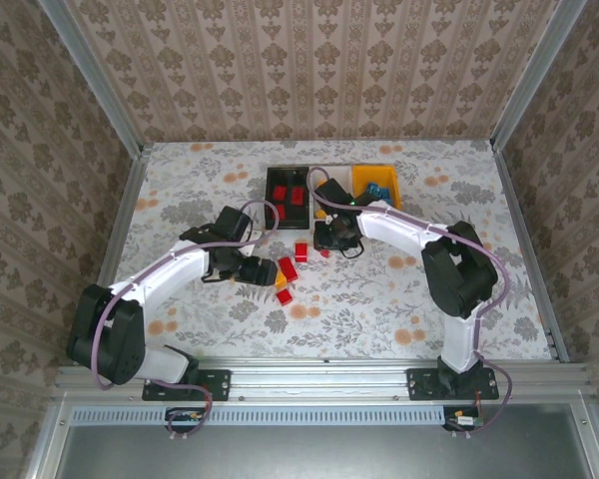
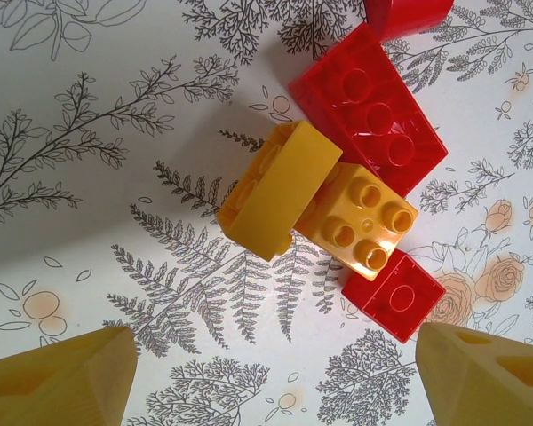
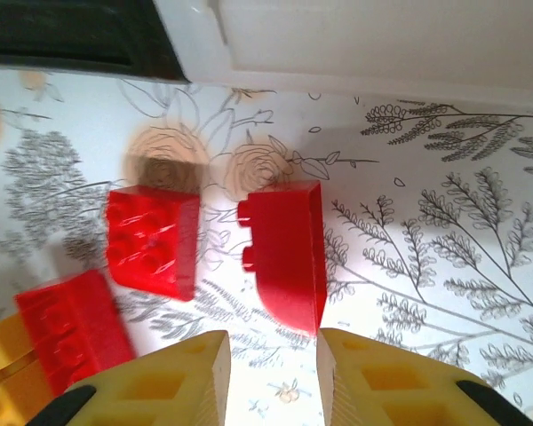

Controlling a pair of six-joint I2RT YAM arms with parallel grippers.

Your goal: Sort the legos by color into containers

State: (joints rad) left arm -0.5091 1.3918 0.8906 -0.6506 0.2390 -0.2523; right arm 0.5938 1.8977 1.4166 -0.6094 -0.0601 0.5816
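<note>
1. Floral desk [image 1: 399, 299] holds loose bricks [image 1: 290, 269] centrally, bins [image 1: 269, 195] toward 12 o'clock.
2. Left hand [image 2: 271, 364] is spread over a yellow brick [image 2: 280, 191].
3. Right hand [image 3: 274, 351] is narrowed at a red brick's [image 3: 284, 253] 6 o'clock end; grip unclear.
4. Likely light, stiff, slick: pinch the flat sides.

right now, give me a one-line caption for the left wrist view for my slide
Open left gripper above yellow plastic bricks clustered with red plastic bricks on floral tablecloth.
</note>
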